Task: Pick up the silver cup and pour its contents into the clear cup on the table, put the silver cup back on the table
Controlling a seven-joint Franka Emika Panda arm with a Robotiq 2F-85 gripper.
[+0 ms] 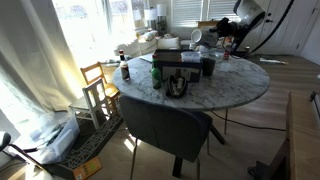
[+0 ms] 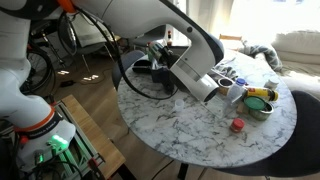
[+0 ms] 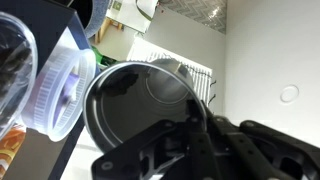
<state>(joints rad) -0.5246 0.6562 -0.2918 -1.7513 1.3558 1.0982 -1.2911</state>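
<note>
**Silver cup: pour in hand**

- Gripper (image 3: 192, 120): fingers look closed on the rim of the silver cup (image 3: 135, 108), though its own dark linkage partly hides the grip.
- Silver cup: held tilted with its mouth toward the wrist camera. It is off the table (image 2: 190, 135), inside the far edge among the clutter.
- Clear cup (image 3: 60, 92): just beside the silver cup's rim.
- Step, as judged: pouring. The contents are not discernible.
- Next move calls for: completing the tilt over the clear cup, righting the wrist, lowering onto bare marble, and releasing.
</note>
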